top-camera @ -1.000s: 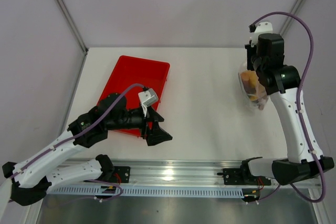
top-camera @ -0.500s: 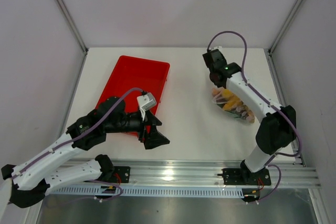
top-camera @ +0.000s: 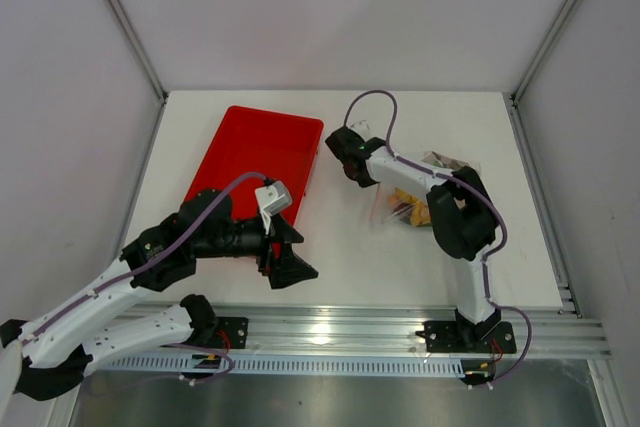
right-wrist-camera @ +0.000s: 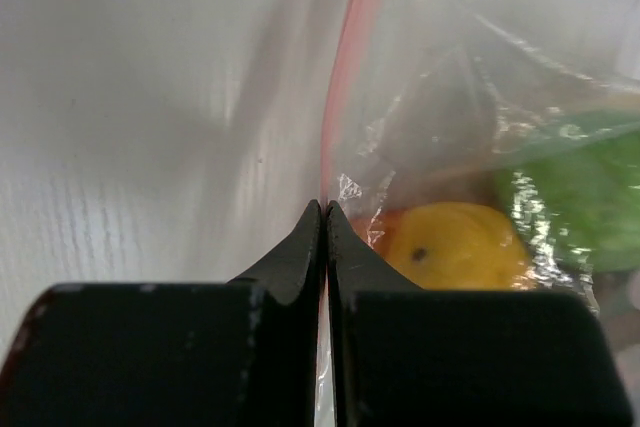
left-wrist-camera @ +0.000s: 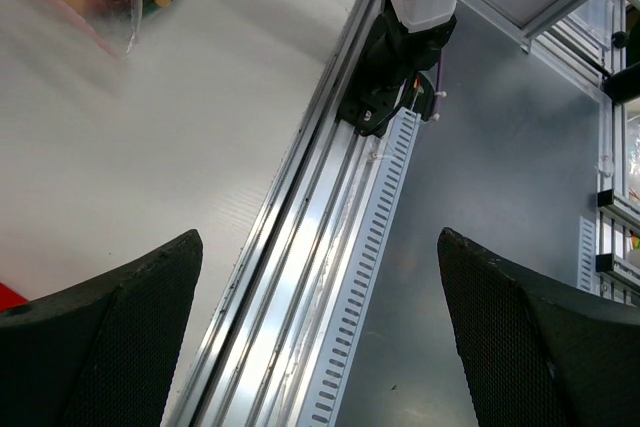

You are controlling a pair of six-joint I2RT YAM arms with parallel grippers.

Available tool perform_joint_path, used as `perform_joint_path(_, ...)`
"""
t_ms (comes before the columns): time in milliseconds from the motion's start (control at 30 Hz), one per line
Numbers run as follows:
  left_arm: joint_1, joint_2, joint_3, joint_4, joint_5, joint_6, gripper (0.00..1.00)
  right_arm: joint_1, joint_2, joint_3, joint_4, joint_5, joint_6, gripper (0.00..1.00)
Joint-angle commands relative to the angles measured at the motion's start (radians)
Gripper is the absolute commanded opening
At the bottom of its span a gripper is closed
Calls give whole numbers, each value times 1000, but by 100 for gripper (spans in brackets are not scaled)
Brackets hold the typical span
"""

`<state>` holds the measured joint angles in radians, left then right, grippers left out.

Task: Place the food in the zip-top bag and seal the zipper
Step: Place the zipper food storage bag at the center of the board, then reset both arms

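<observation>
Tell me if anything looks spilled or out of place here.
Nothing stands out. The toy food sits inside the clear crinkly plastic bag, none visibly loose, and the right gripper pinches its pinkish zipper strip.

White table [top-camera: 350,247] at centre. Pale grey walls [top-camera: 330,7] from 9 through 12 to 3 o'clock. Aluminium posts [top-camera: 123,22] at 11 and 1. Aluminium rail [top-camera: 330,327] along 6 o'clock edge, grey floor [left-wrist-camera: 500,147] below.

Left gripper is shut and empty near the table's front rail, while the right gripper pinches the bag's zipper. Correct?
Not quite: the left wrist view shows the left gripper open, jaws wide apart, empty. The right gripper is shut on the zipper of the bag, as stated.
</observation>
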<state>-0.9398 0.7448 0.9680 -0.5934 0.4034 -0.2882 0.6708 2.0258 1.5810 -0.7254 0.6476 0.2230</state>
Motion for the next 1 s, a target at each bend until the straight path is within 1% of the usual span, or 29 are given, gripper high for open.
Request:
perform_joint_path(0, 6, -13, -18, 12, 0, -15, 99, 12, 48, 59, -8, 55, 91, 0)
perform_joint_path(133, 7, -18, -35, 6, -41, -25, 99, 15, 51, 34, 44, 21, 108, 0)
perform_joint_path(167, 9, -19, -37, 4, -54, -31, 99, 15, 53, 34, 52, 15, 107, 3)
perform_joint_path(233, 10, -21, -51, 7, -61, -43, 100, 15, 57, 39, 64, -2, 104, 11)
perform_joint_path(267, 12, -22, -52, 10, -66, -46, 99, 15, 59, 40, 63, -3, 104, 20)
perform_joint_path(333, 13, -25, -61, 18, -67, -57, 100, 15, 51, 42, 58, -5, 104, 27)
perform_joint_path(367, 15, -25, -61, 21, -67, -60, 99, 15, 48, 42, 55, -11, 105, 35)
perform_joint_path(433, 15, -28, -72, 33, -72, -65, 99, 15, 16, 36, 50, -12, 107, 45)
perform_joint_path(467, 15, -31, -74, 38, -74, -66, 100, 16, 1, 27, 52, -14, 105, 52)
perform_joint_path(533, 16, -30, -77, 47, -86, -72, 99, 19, -50, 16, 52, -11, 105, 59)
perform_joint_path(600, 19, -25, -75, 52, -92, -77, 100, 21, -87, 7, 53, -8, 96, 61)
perform_joint_path(633, 19, -24, -77, 52, -94, -77, 100, 21, -104, 7, 47, -3, 95, 64)
perform_joint_path(700, 21, -16, -75, 49, -110, -78, 99, 19, -145, 5, 41, 0, 87, 70)
perform_joint_path(733, 24, -16, -75, 47, -116, -83, 100, 21, -160, 5, 40, -2, 85, 76)
perform_joint_path(800, 30, -12, -83, 46, -124, -91, 100, 21, -209, -13, 32, -2, 90, 80)
perform_joint_path(833, 33, -10, -81, 47, -126, -97, 99, 23, -226, -25, 34, -3, 91, 92)
perform_joint_path(967, 61, 8, -89, 47, -136, -118, 100, 3, -314, -102, 50, -26, 114, 96)
